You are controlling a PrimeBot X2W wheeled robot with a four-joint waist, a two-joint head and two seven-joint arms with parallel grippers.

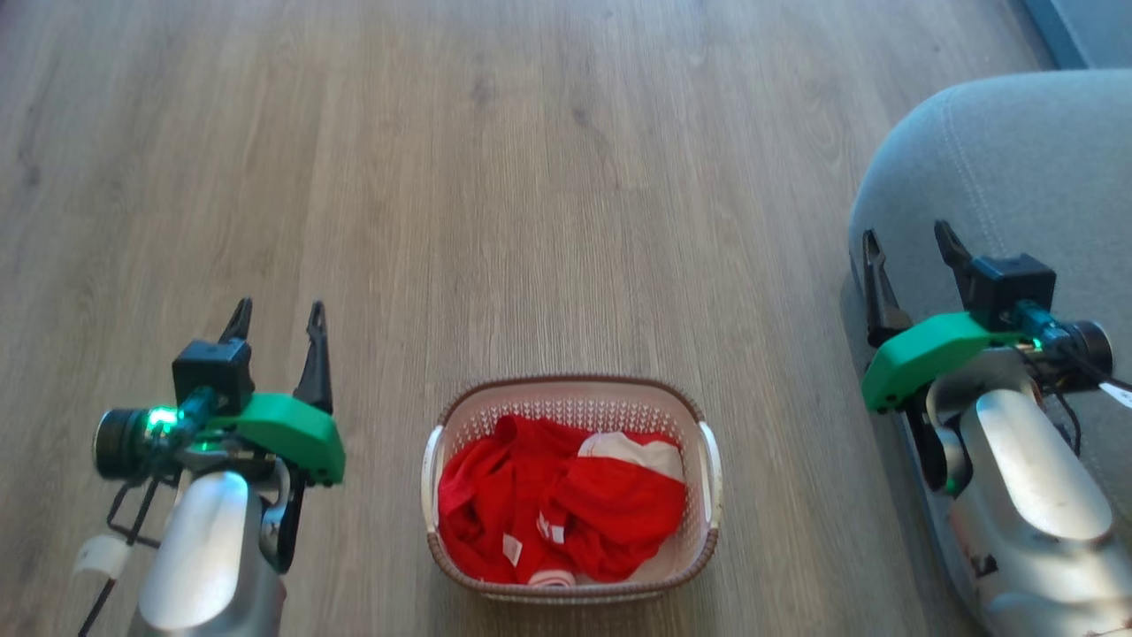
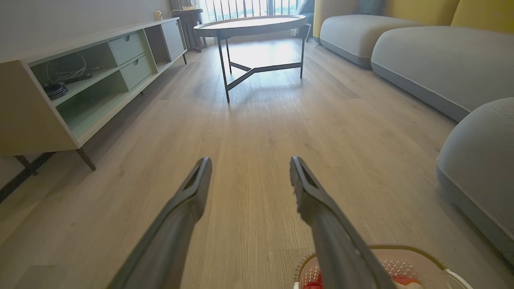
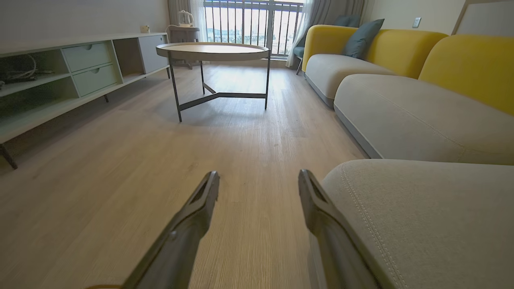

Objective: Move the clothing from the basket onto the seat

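**Laundry run: zero pieces on the seat so far**

Both sets of jaws are spread wide and holding nothing. My left gripper (image 1: 279, 310) hangs over the bare wood floor (image 1: 531, 177), off to the left of the basket (image 1: 575, 384) and not touching it. In my left wrist view the basket rim just peeks in at the bottom right, past one finger. My right gripper (image 1: 906, 232) is over at the rounded edge of the seat (image 1: 1017, 150). One finger looks to be above the grey cushion, but I can't tell if it brushes it. The clothing (image 1: 566, 495), a red heap with white bits and little labels, sits bunched inside the basket between my two arms. So by my reckoning the whole job is left: reach in, grab a piece, carry it right to the seat, repeat
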